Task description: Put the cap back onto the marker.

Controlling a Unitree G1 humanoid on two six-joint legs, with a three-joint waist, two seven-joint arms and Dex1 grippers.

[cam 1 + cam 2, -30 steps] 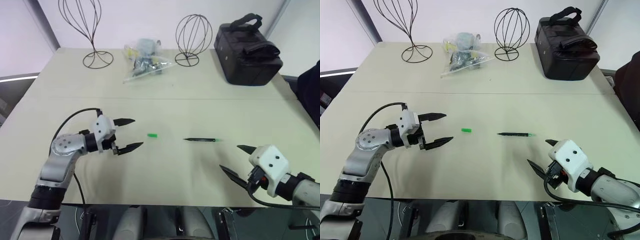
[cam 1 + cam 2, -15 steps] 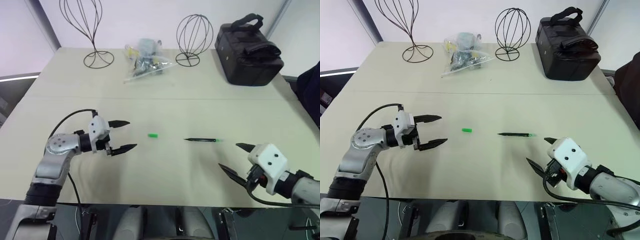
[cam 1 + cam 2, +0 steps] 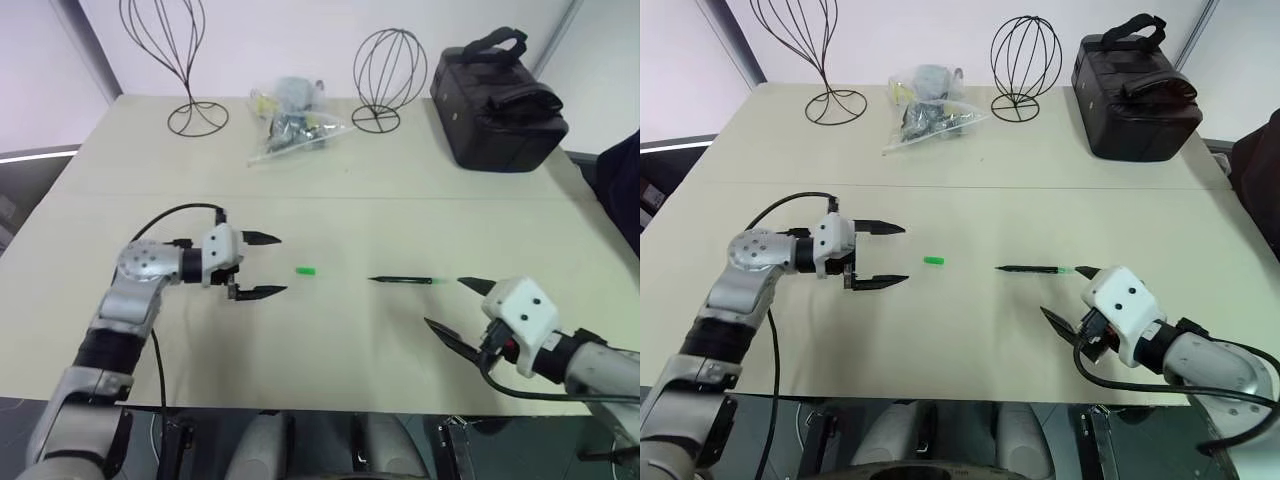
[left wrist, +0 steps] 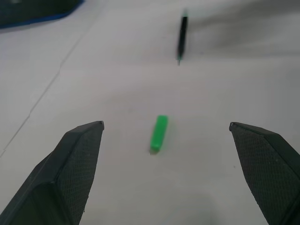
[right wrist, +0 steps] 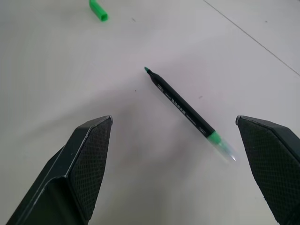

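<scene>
Pointing inward over the table [image 3: 330, 340], left gripper [image 3: 263, 266] and right gripper [image 3: 456, 313] gape wide, empty.

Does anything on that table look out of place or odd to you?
One thing: the marker lies uncapped in the middle of the table, and its little green cap sits apart from it, off its tip end. Nothing looks spilled or broken; the bag and wire stands at the back stand upright.
</scene>
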